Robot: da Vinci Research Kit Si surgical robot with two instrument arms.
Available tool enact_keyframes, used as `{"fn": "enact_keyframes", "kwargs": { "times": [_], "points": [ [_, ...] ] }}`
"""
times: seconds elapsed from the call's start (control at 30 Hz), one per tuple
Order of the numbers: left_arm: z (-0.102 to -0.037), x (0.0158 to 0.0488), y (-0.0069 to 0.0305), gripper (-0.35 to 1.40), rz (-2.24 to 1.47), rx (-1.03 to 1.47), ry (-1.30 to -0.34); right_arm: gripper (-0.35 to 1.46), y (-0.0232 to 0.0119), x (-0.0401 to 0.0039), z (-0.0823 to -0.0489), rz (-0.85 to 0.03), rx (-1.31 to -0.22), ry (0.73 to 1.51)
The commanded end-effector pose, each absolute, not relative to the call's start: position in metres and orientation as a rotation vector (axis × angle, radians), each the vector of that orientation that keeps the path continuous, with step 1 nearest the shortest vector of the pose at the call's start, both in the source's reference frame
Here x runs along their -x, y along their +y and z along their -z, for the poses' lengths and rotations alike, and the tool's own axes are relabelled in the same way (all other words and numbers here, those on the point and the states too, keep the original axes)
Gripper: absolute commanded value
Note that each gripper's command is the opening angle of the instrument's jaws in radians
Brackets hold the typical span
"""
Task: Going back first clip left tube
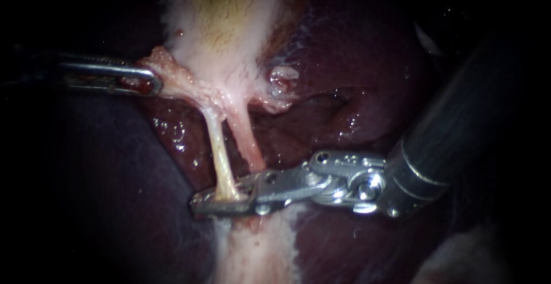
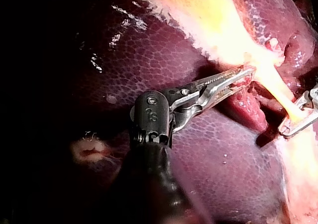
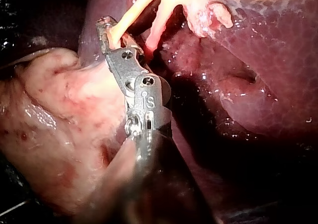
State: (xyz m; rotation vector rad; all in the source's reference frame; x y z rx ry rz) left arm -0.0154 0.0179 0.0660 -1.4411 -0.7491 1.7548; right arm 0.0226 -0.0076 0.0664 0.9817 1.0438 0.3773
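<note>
Two tubes run down from the pale gallbladder [image 1: 221, 26]: the yellowish left tube [image 1: 220, 158] and the pinker right tube [image 1: 248, 140]. My right instrument [image 1: 221, 201] comes in from the right, and its jaws lie around the lower end of the left tube, touching it from both sides. The same grip shows in the right wrist view [image 3: 110, 33] and, farther off, ahead of my left instrument [image 2: 298, 122]. I cannot make out a clip. My left instrument [image 1: 150, 80] is shut on the ragged tissue at the gallbladder's neck [image 2: 246, 75] and holds it taut.
Dark red liver [image 1: 367, 89] surrounds the tubes, with a raw pale patch [image 1: 281, 80] to the right of the gallbladder's neck. Pale fatty tissue [image 1: 258, 249] lies under the right instrument's jaws. The right instrument's thick black shaft [image 1: 459, 123] fills the right side.
</note>
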Motion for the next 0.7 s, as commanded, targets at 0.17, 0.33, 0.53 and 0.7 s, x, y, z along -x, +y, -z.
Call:
{"fn": "enact_keyframes", "kwargs": {
  "times": [0.17,0.33,0.53,0.7],
  "points": [
    [-0.0659,0.0153,0.0179,-0.35,-1.755,1.441,-0.749,-0.22,-0.0075,-0.0227,-0.0664,-0.381,-0.986,1.058],
    [-0.0659,0.0153,0.0179,-0.35,-1.755,1.441,-0.749,0.29,-0.0073,-0.0233,-0.0665,-0.381,-0.959,1.103],
    [-0.0659,0.0153,0.0179,-0.35,-1.755,1.441,-0.749,0.46,-0.0069,-0.0240,-0.0670,-0.380,-0.871,1.136],
    [-0.0659,0.0153,0.0179,-0.35,-1.755,1.441,-0.749,0.50,-0.0059,-0.0245,-0.0681,-0.375,-0.695,1.182]
  ]
}}
